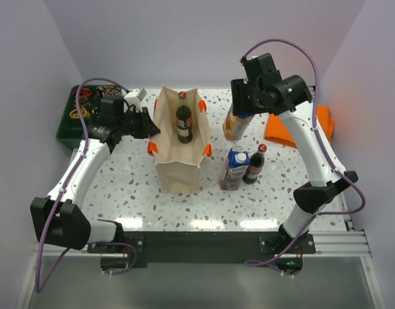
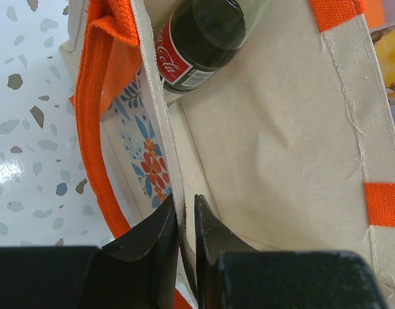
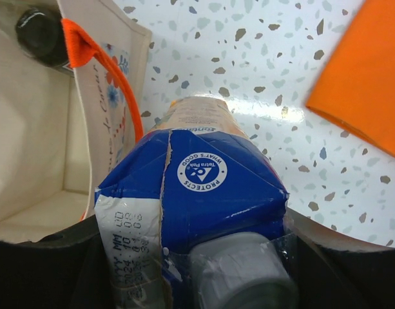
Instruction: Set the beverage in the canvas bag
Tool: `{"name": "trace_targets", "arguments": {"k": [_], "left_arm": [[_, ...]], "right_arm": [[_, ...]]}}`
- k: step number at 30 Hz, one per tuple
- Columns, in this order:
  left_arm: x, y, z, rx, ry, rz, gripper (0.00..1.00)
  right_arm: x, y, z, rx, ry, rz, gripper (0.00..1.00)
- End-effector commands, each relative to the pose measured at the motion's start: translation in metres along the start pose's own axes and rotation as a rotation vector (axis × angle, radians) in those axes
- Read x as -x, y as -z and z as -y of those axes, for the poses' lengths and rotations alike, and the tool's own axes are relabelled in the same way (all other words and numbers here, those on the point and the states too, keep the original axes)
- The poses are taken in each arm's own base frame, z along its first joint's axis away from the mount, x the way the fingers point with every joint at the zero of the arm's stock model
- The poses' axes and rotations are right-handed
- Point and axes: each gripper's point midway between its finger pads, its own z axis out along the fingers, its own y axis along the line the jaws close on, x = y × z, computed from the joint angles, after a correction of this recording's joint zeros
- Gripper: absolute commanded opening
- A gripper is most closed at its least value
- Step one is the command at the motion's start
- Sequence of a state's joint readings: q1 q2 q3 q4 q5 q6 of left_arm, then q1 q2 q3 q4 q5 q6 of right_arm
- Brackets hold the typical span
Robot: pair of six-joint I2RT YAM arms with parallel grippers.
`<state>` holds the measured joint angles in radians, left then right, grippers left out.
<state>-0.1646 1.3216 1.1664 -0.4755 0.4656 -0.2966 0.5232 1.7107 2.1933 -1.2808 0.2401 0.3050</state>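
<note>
Left gripper (image 2: 184, 203) is clenched on the left rim of the canvas bag (image 1: 178, 170), with the cloth wall pinched between its fingers. The bag is standing open on the tabletop (image 1: 133, 187). One cola bottle (image 1: 183, 123) is seen inside it. Right gripper (image 3: 194, 222) is closed around a blue-topped beverage carton (image 3: 203, 174), which is held outside the bag, just beside its right wall. A second carton (image 1: 234, 168) and a second cola bottle (image 1: 254, 166) are noted side by side on the tabletop, right of the bag. A folded orange cloth (image 1: 278, 132) lies further right.
</note>
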Motion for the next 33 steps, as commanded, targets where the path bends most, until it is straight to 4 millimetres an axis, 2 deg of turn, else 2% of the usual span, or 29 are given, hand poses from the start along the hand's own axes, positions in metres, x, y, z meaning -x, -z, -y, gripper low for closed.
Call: {"name": "trace_targets", "arguments": {"k": [1,7,14,17,18,22,28,31,33], "left_arm": [[0.017,0.006,0.009,-0.024,-0.017,0.058,0.19],[0.018,0.003,0.007,-0.022,-0.020,0.059,0.19],[0.022,0.001,0.006,-0.018,-0.020,0.060,0.18],[0.024,0.001,0.009,-0.030,-0.019,0.059,0.15],[0.025,0.001,0.010,-0.034,-0.018,0.060,0.10],[0.028,0.004,0.015,-0.050,-0.020,0.068,0.02],[0.034,0.007,0.020,-0.064,-0.027,0.082,0.01],[0.034,0.007,0.021,-0.067,-0.027,0.082,0.01],[0.033,0.007,0.020,-0.066,-0.023,0.077,0.01]], "right_arm": [[0.068,0.070,-0.008,0.122,-0.068,0.302,0.00],[0.080,0.098,-0.013,0.190,-0.095,0.368,0.00],[0.103,0.155,-0.019,0.310,-0.142,0.529,0.00],[0.117,0.179,-0.020,0.355,-0.163,0.617,0.00],[0.124,0.192,-0.020,0.378,-0.171,0.662,0.00],[0.135,0.216,-0.020,0.420,-0.194,0.746,0.00],[0.148,0.232,-0.034,0.522,-0.215,0.800,0.00],[0.152,0.237,-0.056,0.643,-0.195,0.798,0.00],[0.153,0.232,-0.070,0.708,-0.192,0.762,0.00]]}}
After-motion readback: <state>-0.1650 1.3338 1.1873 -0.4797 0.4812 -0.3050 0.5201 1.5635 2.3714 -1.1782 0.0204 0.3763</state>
